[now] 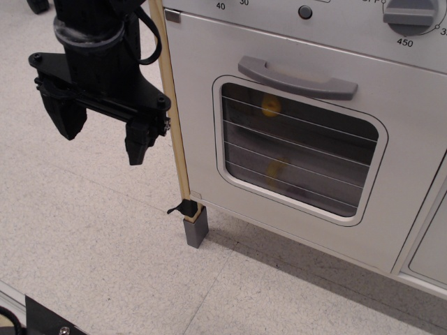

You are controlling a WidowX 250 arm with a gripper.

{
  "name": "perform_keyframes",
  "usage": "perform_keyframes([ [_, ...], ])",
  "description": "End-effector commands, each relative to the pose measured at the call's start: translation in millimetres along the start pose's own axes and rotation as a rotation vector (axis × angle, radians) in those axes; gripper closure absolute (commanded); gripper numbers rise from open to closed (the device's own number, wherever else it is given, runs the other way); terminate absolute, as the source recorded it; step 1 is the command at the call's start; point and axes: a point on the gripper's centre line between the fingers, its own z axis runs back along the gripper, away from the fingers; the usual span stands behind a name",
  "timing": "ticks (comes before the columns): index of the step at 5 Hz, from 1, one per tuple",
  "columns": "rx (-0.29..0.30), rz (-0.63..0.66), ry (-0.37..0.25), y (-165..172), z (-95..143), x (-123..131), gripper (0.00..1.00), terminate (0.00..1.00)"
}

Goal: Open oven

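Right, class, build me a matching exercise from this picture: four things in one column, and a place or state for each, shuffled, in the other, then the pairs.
Things:
1. gripper
2. handle
3. dial
4. oven door

Descriptions:
A. top right corner, grey, cut off by the frame
B. shut, flush with the front
C. open, left of the oven, touching nothing
D. grey bar above the wired window

Pairs: 1-C, 2-D, 3-A, 4-B

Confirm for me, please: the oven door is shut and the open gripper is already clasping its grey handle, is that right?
Not quite. The oven door is shut and the gripper is open, but it is not clasping the handle. In the observation.image view it hangs to the left of the oven, beyond its wooden edge, apart from the handle and holding nothing.
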Motion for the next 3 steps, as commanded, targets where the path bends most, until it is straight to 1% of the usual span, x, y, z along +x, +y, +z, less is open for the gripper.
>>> perform_keyframes([
  [1, 0.0, 0.0, 0.0, 0.0, 0.0, 0.0, 0.0, 0.0],
  [2, 0.004, 0.26, -0.021, -20.0, -1.7, 19.4, 0.0, 0.0],
  [3, -0.072, 0.524, 0.009, -32.2, 0.8, 48.2, 0.0, 0.0],
])
